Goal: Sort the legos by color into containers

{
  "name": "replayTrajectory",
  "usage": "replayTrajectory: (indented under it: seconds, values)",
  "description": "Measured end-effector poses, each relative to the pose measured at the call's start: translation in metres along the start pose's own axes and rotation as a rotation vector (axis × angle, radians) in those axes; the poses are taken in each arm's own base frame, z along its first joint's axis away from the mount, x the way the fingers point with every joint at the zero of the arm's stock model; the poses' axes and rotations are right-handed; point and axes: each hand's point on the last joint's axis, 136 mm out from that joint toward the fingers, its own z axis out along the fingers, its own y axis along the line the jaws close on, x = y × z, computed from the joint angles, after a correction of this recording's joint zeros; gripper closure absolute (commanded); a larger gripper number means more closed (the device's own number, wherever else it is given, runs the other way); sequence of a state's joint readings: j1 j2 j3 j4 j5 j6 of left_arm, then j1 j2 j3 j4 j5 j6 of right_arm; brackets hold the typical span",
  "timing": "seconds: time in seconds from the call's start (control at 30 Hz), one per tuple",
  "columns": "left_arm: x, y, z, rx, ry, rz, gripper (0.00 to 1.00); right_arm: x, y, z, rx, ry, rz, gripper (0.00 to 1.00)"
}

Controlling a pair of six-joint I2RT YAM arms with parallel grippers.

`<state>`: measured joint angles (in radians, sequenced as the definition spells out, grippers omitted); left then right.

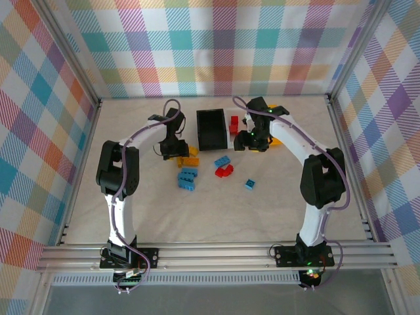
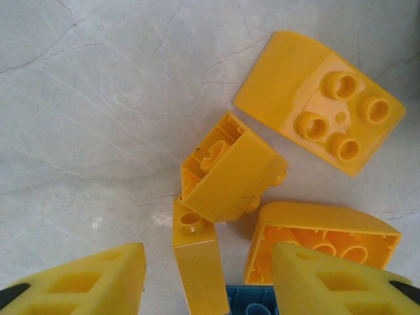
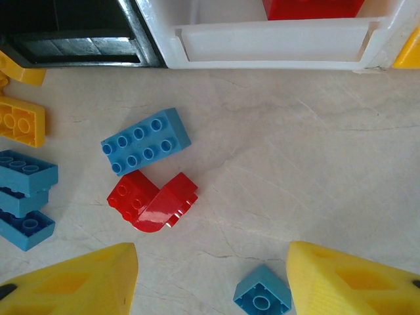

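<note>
The left arm [image 1: 141, 134] reaches to the far middle of the desk [image 1: 164, 210]. The left jaws are spread and empty over a huddle of yellow bricks [image 1: 189, 158].

In the left wrist view four of them lie close together:
- A sloped brick [image 2: 321, 105] sits studs up at far right.
- A tilted brick [image 2: 230, 174] lies on its side in the middle.
- A narrow brick [image 2: 195, 259] touches the tilted one on its near side.
- An upturned brick [image 2: 321, 233] lies at near right, hollow side showing.

The edge of a blue brick [image 2: 252, 300] shows just near of these.

The right arm [image 1: 295, 141] holds the right jaws just near of the bins, also spread and empty. The black bin [image 1: 211, 128] stands on the left. The white bin [image 3: 275, 42] is joined on its right and holds a red brick [image 3: 312, 8]. The orange-yellow corner at the white bin's right end is probably the orange bin [image 3: 409, 51], mostly out of view.

More bricks lie loose on the desk near of the bins. A long blue brick [image 3: 146, 141] lies just beside a curved red brick [image 3: 152, 200]. A small blue brick [image 3: 262, 298] lies nearer and to the right, apart from both. A blue stack [image 3: 23, 197] sits to the left.
</note>
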<state>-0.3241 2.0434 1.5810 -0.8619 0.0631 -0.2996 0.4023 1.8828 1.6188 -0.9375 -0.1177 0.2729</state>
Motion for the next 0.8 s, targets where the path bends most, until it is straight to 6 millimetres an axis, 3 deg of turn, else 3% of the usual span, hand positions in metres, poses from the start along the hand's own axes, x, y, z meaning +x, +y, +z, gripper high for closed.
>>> replayTrajectory:
  seconds: [0.07,0.47,0.63,0.8]
  values:
    - [0.001,0.002,0.001,-0.006,0.002,-0.006,0.58,0.0,0.0,0.002,0.001,0.003,0.001,0.38]
    - [0.017,0.015,0.015,-0.031,0.052,-0.018,0.64,0.001,-0.001,0.004,0.003,0.008,0.005,0.38]
    - [0.029,0.022,0.024,-0.047,0.083,-0.025,0.74,0.001,-0.001,0.004,0.003,0.009,0.005,0.38]
    - [0.027,0.022,0.024,-0.05,0.074,-0.037,0.9,0.001,-0.001,0.004,0.003,0.009,0.005,0.38]
